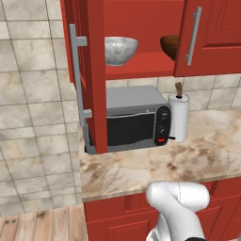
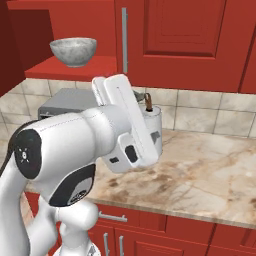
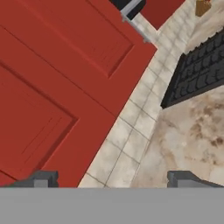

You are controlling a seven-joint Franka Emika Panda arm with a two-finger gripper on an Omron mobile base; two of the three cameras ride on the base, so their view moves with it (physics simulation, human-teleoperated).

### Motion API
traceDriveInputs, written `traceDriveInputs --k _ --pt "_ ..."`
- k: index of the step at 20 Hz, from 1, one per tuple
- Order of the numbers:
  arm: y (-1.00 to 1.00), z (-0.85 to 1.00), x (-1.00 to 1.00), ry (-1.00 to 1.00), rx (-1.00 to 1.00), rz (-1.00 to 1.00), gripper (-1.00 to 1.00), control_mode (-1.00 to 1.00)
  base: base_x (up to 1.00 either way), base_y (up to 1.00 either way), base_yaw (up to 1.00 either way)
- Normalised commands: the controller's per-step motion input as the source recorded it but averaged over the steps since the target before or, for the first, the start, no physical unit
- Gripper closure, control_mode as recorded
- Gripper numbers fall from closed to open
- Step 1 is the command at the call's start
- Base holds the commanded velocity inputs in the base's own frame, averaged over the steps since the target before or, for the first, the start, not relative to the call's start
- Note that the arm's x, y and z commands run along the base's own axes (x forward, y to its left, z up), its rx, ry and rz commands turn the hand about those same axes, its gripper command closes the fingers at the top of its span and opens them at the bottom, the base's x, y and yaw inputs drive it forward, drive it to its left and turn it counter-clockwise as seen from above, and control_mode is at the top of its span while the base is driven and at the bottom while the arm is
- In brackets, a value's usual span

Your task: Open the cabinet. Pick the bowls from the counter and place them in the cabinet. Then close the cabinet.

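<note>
Cabinet [image 1: 141, 28] open, its bar handles upright; 2 bowls sit upright on its shelf: marble bowl [image 1: 120, 49], brown bowl [image 1: 170, 46]. Gripper [image 3: 113, 178] fingers spread apart, holding nothing.

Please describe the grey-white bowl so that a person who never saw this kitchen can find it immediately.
Look at the red wall cabinet above the microwave; its left door stands open. On its inner shelf sit two bowls. The speckled grey-white bowl is the left one; its neighbour, the brown bowl, is dark.

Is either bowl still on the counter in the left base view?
No. The marble bowl and the wooden bowl both sit on the cabinet shelf.
</note>
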Motion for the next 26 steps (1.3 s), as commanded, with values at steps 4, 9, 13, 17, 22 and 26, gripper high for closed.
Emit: traceDriveInputs --k 4,9,13,17,22,26 --pt "0.46 0.13 -0.51 -0.02 -0.28 0.0 -1.0 -1.0 0.0 0.0 0.0" --pt "0.86 0.0 -0.15 -0.01 -0.24 0.01 -1.0 -1.0 0.0 0.0 0.0" --pt "0.82 -0.07 0.0 -0.09 -0.07 -0.09 -1.0 -1.0 0.0 0.0 0.0" --pt "0.4 0.08 -0.42 0.03 -0.13 -0.06 -1.0 -1.0 0.0 0.0 0.0" --pt "0.67 0.0 -0.65 0.13 -0.23 0.0 -1.0 -1.0 0.0 0.0 0.0" --pt "0.73 0.0 -0.53 0.19 -0.27 0.0 -1.0 -1.0 0.0 0.0 0.0"
